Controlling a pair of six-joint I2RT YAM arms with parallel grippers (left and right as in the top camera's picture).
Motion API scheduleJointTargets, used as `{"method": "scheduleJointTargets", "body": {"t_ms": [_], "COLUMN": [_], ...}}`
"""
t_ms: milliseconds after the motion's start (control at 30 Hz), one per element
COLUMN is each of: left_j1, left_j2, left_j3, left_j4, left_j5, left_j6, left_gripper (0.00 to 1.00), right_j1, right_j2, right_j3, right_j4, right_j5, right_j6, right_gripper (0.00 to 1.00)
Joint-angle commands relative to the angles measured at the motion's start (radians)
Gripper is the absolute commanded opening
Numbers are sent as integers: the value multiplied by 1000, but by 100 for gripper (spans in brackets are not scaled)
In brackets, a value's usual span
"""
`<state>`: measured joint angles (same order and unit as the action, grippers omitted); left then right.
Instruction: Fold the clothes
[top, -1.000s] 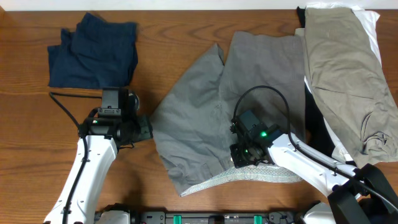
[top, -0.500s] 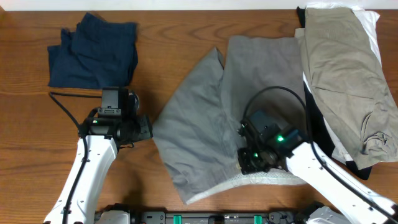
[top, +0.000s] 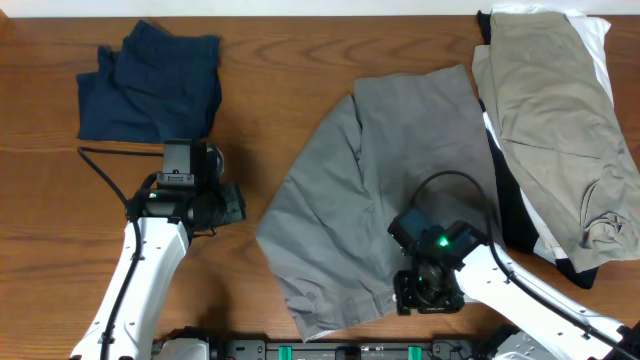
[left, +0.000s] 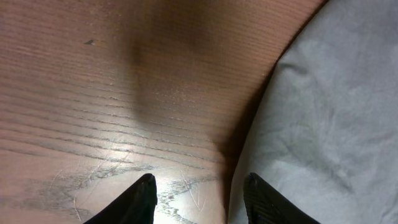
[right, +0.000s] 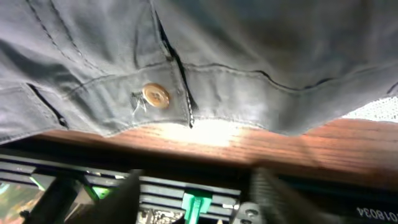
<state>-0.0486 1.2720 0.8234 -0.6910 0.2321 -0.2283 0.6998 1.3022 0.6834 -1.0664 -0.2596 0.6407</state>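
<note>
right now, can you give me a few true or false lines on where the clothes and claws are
1. The navy garment lies apart from the grey shorts. True.
2. The khaki garment lies under the white one. False: the khaki lies on top of it.
3. The left claw is shut on the grey shorts. False: it is open over the bare table, with the fabric's edge beside one finger.
4. The shorts' sewn-on button shows in the right wrist view. True.
</note>
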Motion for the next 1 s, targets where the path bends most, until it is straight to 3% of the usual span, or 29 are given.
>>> {"method": "scheduleJointTargets", "body": {"t_ms": [0, 200, 333, 500, 567, 800, 967], "left_j1": [-2, -2, -2, -2, -2, -3, -3], "left_j2": [2, 2, 2, 3, 16, 204, 388], "left_j3": [-1, 41, 125, 203, 220, 348, 465], "left_j4": [2, 2, 5, 85, 124, 171, 170], "left_j5": [-14, -18, -17, -16, -15, 89, 147], "left_j6": [17, 17, 30, 48, 48, 65, 130], "left_gripper": [47, 50, 60, 82, 87, 90, 89], "right_j1": [-14, -77, -159, -263, -306, -431, -449], "right_j2": [-1, -1, 0, 65, 105, 232, 254], "right_j3": [14, 166, 252, 255, 256, 258, 264], "right_j4": [26, 61, 175, 364, 418, 641, 693], "right_j5": [18, 159, 192, 192, 192, 119, 110], "right_j6": [35, -41, -179, -336, -360, -415, -450], "right_gripper": [64, 64, 72, 73, 74, 72, 70]}}
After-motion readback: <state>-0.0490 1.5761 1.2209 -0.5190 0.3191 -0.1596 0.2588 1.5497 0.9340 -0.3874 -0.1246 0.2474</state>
